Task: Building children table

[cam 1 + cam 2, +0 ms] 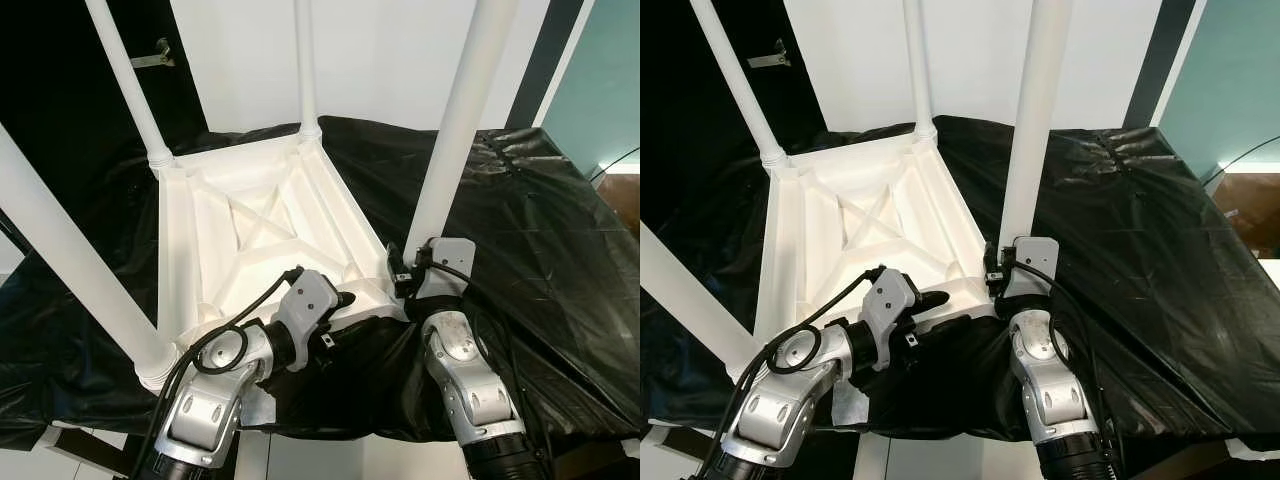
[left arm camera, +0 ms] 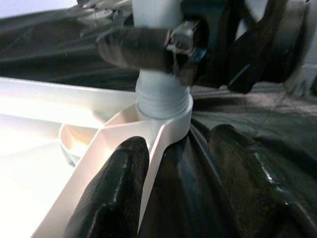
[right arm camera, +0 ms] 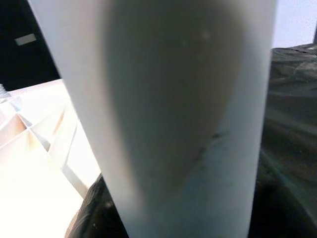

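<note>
An upturned white plastic children's table (image 1: pixel 265 235) lies with its ribbed, cross-braced underside facing up on a surface draped in crinkled black plastic sheeting (image 1: pixel 520 230). Four white cylindrical plastic legs rise from its corners: the far left leg (image 1: pixel 130 85), the far middle leg (image 1: pixel 306 60), the near left leg (image 1: pixel 75 260) and the near right leg (image 1: pixel 455 120). The right hand (image 1: pixel 412 268) is at the base of the near right leg, its black fingers closed around the tube just above the corner socket (image 2: pixel 163 101); in the right wrist view the leg stands directly against the camera. The left hand (image 1: pixel 345 298) reaches in from the near left to the table's near edge beside that same corner; its two black fingers (image 2: pixel 116 188) stand well apart, one on each side of the thin white rim, not yet closed on it. In the left wrist view the threaded end of the near right leg sits in the round socket, with the right hand's finger across the leg above it. A pale wall (image 1: pixel 400 50) stands behind the surface.
</note>
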Controlling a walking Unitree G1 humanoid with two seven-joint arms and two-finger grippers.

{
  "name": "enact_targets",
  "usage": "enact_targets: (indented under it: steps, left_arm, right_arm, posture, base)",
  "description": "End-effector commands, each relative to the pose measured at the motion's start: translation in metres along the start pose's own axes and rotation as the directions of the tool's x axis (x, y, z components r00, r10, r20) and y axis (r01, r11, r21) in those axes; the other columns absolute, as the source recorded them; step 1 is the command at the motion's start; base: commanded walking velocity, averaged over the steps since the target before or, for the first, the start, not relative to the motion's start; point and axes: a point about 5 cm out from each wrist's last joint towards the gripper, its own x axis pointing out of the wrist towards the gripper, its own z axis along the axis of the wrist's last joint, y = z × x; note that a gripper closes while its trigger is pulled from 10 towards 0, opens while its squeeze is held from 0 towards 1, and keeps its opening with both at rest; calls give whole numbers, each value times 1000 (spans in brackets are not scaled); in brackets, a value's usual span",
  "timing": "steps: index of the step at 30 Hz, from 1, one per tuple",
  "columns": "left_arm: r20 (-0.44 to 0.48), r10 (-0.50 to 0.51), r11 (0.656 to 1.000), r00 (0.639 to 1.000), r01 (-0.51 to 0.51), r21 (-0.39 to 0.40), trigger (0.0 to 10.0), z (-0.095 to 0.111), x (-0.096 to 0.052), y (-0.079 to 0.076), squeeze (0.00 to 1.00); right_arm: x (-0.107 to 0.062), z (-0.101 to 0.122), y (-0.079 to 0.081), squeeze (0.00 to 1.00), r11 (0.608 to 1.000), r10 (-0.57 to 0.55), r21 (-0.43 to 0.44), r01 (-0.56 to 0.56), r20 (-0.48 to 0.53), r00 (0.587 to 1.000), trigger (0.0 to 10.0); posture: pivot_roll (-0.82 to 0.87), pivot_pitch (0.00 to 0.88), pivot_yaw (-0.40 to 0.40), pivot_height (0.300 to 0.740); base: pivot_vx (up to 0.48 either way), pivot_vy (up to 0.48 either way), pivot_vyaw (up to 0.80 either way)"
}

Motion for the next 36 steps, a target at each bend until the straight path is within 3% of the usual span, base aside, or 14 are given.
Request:
enact_targets:
  steps: [1,2,3,4,11,15,16,21,24,27,28,29,35,36]
  left_arm:
    - [-7,83,997,997,-83,10,10000,-3,1,4,0]
    - [-14,87,996,996,-87,17,10000,-4,2,5,0]
    - [-14,87,996,996,-87,17,10000,-4,2,5,0]
    - [-16,85,996,996,-85,12,10000,-5,3,5,0]
    - [10,115,993,993,-115,38,10000,0,5,11,0]
    - [18,113,993,993,-113,40,10000,2,5,10,0]
    - [27,112,993,993,-113,42,10000,3,5,10,0]
    - [36,99,994,994,-100,40,10000,3,4,10,0]
    - [43,76,996,996,-78,50,10000,3,1,9,0]
    - [43,76,996,996,-78,50,10000,3,1,9,0]
    - [48,61,996,997,-64,60,10000,4,-1,9,0]
    - [48,61,996,997,-64,60,10000,4,-1,9,0]
    - [49,11,998,999,-14,63,10000,4,-5,8,0]
    - [49,11,998,999,-14,63,10000,4,-5,8,0]
  right_arm:
    - [-3,-15,-6,0,999,-2,36,4,-67,998,10000]
    - [-4,-13,-10,871,999,-5,36,7,-60,998,10000]
    - [-4,-13,-10,871,999,-5,36,7,-60,998,10000]
    - [-5,-10,-13,1000,999,13,42,-11,-39,999,10000]
    - [-16,1,-40,1000,997,74,29,-75,27,997,10000]
    - [-18,2,-45,945,994,104,17,-104,30,994,10000]
    - [-21,3,-50,0,989,148,-1,-148,37,988,10000]
    - [-25,6,-58,0,957,289,-34,-288,26,957,10000]
    - [-24,9,-62,0,902,427,-72,-426,-6,904,10000]
    - [-24,9,-62,0,902,427,-72,-426,-6,904,10000]
    - [-22,11,-64,0,858,504,-89,-505,-36,863,10000]
    - [-22,11,-64,0,858,504,-89,-505,-36,863,10000]
    - [-4,15,-59,0,720,670,-143,-679,-114,734,10000]
    - [-4,15,-59,0,720,670,-143,-679,-114,734,10000]
  posture:
    - [-63,35,54,740]
    - [-64,36,53,740]
    - [-64,36,53,740]
    - [-66,37,53,740]
    - [-83,39,57,740]
    - [-84,37,58,740]
    - [-86,34,57,740]
    - [-89,31,56,740]
    - [-90,20,53,740]
    - [-90,20,53,740]
    - [-87,12,50,740]
    - [-87,12,50,740]
    - [-77,0,47,740]
    - [-77,0,47,740]
  base:
    - [0,0,0]
    - [0,0,0]
    - [0,0,0]
    - [0,0,0]
    - [0,0,0]
    - [0,0,0]
    - [0,0,0]
    - [0,0,0]
    - [0,0,0]
    - [0,0,0]
    - [0,0,0]
    - [0,0,0]
    - [0,0,0]
    - [0,0,0]
